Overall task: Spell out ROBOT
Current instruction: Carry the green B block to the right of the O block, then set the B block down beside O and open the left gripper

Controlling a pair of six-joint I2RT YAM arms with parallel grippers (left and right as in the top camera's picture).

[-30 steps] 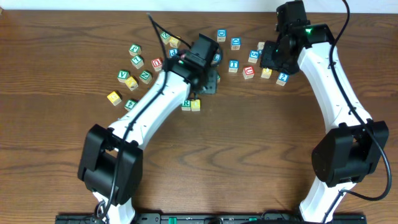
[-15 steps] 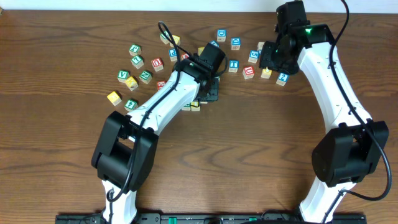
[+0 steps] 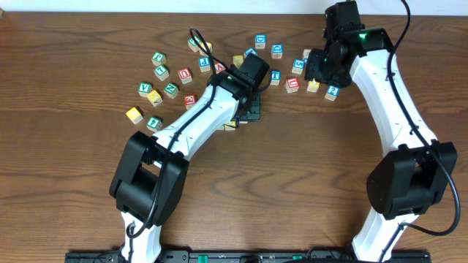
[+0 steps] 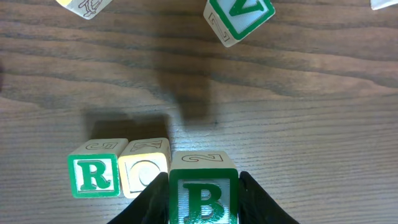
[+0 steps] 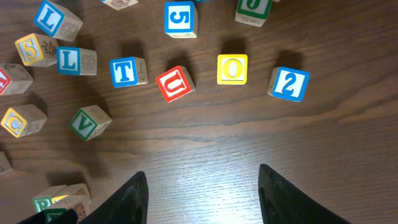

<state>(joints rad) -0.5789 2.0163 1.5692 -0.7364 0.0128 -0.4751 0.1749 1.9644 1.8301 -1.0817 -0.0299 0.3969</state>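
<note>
Gripping the green B block [image 4: 202, 186] tightly between its fingers, the left gripper [image 4: 204, 202] holds it just beside the yellow O block [image 4: 144, 174], which adjoins the green R block [image 4: 94, 176]. Bare table [image 4: 323, 143] lies open to B's right, with a green V block [image 4: 239, 15] well apart. The right gripper [image 5: 202, 186] hangs partly open and empty near the blue T block [image 5: 126, 71] and red U block [image 5: 175, 83].

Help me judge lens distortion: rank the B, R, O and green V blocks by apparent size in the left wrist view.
1. B block, nearest the camera, possibly inflating it.
2. green V block, cropped at the top.
3. R block and O block look alike; O partly covered.
</note>
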